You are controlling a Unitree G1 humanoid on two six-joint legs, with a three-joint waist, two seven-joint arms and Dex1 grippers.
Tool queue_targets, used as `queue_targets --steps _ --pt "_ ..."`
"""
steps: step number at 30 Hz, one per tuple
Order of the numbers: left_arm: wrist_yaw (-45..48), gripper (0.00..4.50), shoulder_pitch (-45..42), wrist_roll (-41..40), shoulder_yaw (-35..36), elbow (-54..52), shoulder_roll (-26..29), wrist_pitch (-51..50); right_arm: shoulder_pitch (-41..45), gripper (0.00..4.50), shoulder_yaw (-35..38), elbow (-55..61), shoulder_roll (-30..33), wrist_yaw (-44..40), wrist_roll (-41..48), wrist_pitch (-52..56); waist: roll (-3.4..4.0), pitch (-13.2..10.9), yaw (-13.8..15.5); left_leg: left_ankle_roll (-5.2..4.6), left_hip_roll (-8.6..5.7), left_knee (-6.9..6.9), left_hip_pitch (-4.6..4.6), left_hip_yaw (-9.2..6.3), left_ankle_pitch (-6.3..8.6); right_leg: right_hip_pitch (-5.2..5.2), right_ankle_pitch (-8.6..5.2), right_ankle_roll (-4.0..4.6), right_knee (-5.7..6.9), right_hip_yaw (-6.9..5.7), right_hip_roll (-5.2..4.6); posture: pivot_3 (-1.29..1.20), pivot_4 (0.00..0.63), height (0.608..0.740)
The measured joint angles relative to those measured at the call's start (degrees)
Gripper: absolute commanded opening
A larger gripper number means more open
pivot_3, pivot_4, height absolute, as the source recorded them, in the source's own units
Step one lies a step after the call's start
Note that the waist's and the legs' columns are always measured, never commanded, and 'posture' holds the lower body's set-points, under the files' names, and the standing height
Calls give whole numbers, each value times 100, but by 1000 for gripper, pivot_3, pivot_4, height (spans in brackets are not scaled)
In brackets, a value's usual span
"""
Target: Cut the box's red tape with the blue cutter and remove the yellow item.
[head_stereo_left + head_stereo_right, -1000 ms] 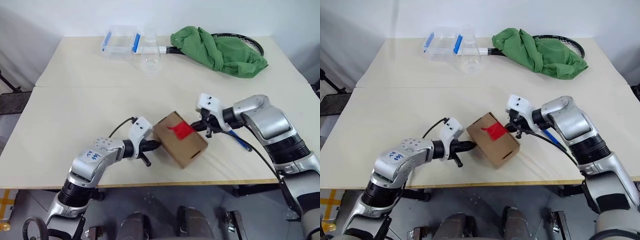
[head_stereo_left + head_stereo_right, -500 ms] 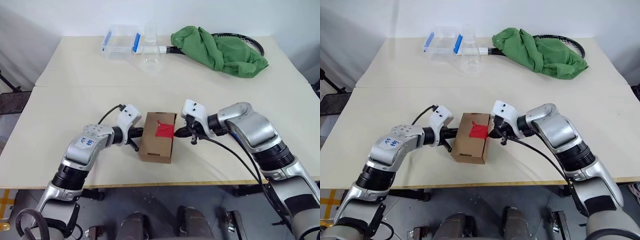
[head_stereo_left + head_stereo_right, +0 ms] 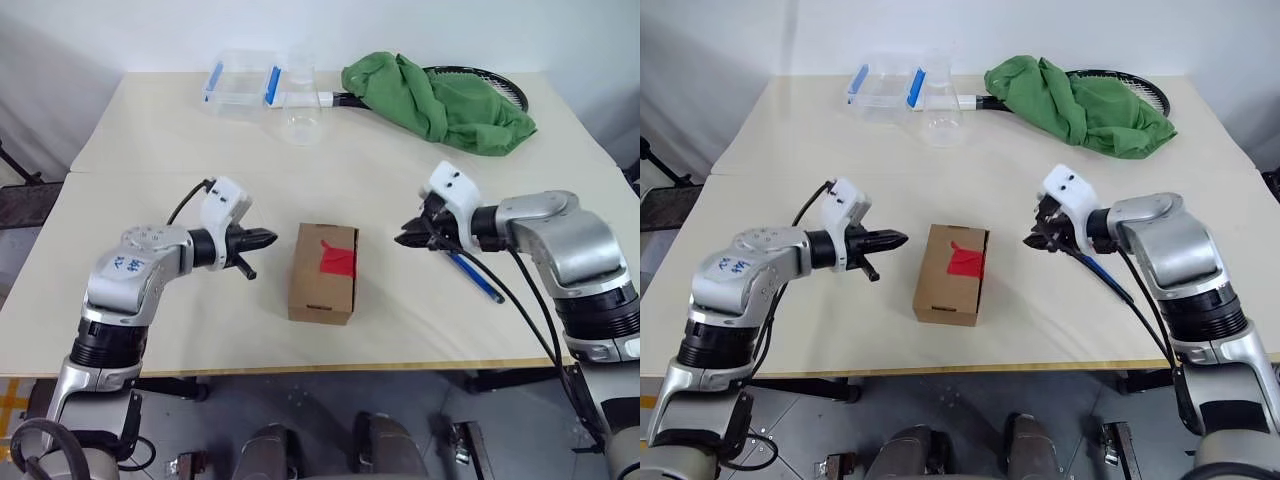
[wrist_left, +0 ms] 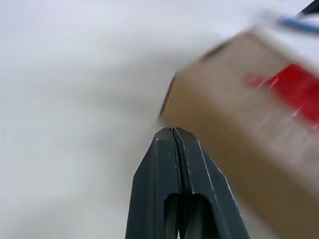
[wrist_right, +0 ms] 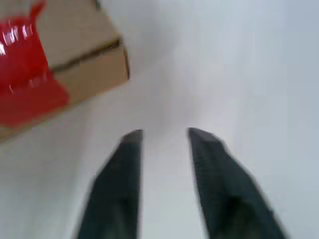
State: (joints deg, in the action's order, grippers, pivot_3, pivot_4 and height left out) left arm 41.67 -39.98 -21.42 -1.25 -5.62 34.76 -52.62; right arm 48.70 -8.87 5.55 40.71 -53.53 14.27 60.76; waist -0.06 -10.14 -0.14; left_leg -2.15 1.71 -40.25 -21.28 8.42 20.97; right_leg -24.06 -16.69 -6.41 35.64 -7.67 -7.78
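- Left eye view gives you the box (image 3: 324,272) standing closed on the table (image 3: 150,290), red tape (image 3: 338,260) on top, between both grippers and touching neither.
- Your left gripper (image 3: 262,239) has its fingers pressed together, empty.
- Your right gripper (image 3: 408,238) has its fingers spread, holding nothing.
- Your cutter (image 3: 474,277) lies on the table under the right forearm.

the box (image 3: 324,271) lies mid-table (image 3: 150,290), the blue cutter (image 3: 474,277) to its right.
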Motion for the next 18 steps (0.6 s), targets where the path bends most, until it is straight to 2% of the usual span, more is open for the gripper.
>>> queue_targets --steps 5,10,18 --pt "388 0 -329 -98 -254 90 5 32 57 4393 219 137 -233 367 225 340 0 0 -6 1 -3 8 0 5 1 -5 0 0 -1 3 3 0 150 740" --pt "833 0 -600 132 -886 619 -68 534 15 4455 248 202 -871 1036 267 649 0 0 -9 2 -6 7 -11 13 0 -22 0 0 1 8 9 0 150 740" --pt "1138 0 -665 406 -1161 1072 -246 1106 -136 4455 209 216 -1116 1498 267 667 0 0 -19 2 -22 7 -30 13 0 -43 0 0 4 5 13 0 150 740"
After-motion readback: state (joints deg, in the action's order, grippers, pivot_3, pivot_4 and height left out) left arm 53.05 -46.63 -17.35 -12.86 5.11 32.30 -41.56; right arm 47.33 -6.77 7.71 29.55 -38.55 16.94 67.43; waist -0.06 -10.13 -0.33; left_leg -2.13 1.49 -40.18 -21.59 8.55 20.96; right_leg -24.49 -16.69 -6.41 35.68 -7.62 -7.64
